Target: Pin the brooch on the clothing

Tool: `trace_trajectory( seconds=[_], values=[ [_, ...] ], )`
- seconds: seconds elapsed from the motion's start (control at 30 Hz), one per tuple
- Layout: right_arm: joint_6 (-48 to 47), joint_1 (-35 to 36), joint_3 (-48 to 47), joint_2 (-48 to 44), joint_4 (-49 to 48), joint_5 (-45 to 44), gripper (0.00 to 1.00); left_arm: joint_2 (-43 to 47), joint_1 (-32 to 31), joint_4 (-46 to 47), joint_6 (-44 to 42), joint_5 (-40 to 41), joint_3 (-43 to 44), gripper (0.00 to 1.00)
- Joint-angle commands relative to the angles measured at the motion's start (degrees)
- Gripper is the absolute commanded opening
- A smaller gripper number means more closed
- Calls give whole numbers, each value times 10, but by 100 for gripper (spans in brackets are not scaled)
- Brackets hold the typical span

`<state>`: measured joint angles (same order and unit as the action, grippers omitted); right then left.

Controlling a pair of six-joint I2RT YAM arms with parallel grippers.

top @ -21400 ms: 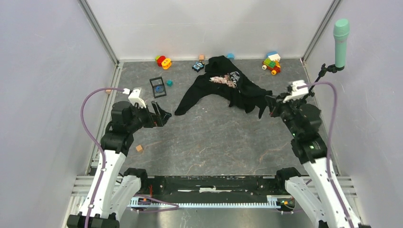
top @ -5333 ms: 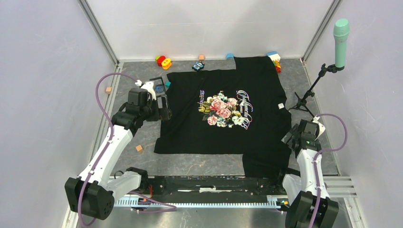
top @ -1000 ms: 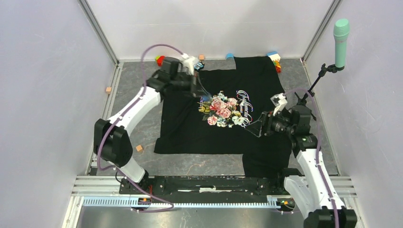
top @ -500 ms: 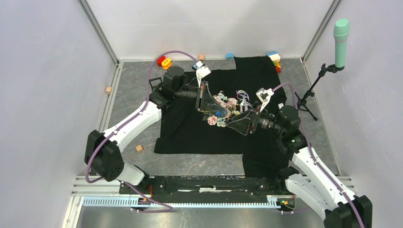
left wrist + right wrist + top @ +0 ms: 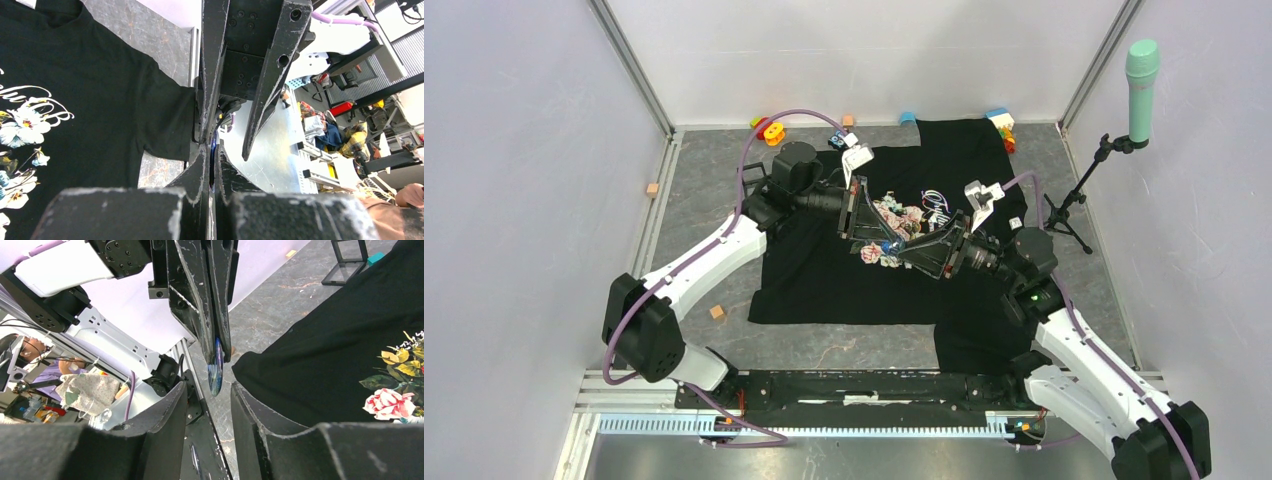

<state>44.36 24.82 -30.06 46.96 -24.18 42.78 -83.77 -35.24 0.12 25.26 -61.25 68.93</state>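
The clothing [image 5: 824,270] is a black T-shirt lying flat on the table, rose print up; it also shows in the wrist views [image 5: 75,100] [image 5: 325,365]. Above the print my two grippers meet tip to tip. My left gripper [image 5: 886,236] [image 5: 211,155] is shut on the brooch [image 5: 215,369], a small blue disc held edge-on [image 5: 901,243]; only a thin blue sliver [image 5: 214,148] shows between its pads. My right gripper [image 5: 914,253] [image 5: 209,387] is open, its fingers on either side of the disc's lower edge with a gap on both sides.
A black square frame case [image 5: 348,260] and a teal cube [image 5: 376,257] lie left of the shirt. Toys [image 5: 772,130] [image 5: 1002,120] sit along the back wall. A teal microphone on a stand [image 5: 1140,80] is at the right. A small orange cube [image 5: 717,312] lies front left.
Both arms have swung inward over the rose print until their tips meet. The right jaws have opened around the brooch, which the left gripper still holds.
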Motion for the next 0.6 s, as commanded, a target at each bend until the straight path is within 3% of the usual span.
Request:
trace_trajectory(
  seconds=[0.0,0.2,0.47,0.5,0.53,0.57],
  values=[
    [9,5,6,-1,-43,-12,41,14,-7,3,-5,-22,13,2],
    [8,7,10,2,-48,-17,34,15,-15,3,-6,-27,13,2],
    [-21,8,15,-3,-45,-30,3,11,-24,-10,-14,-25,14,2],
    [-32,8,19,-7,-39,-41,0,10,-27,-31,-28,-20,20,6],
    [-44,8,23,-11,-34,-50,0,10,-29,-50,-46,-12,26,15],
    [-62,8,24,-14,-28,-56,0,9,-31,-77,-60,-1,32,35]
  ],
)
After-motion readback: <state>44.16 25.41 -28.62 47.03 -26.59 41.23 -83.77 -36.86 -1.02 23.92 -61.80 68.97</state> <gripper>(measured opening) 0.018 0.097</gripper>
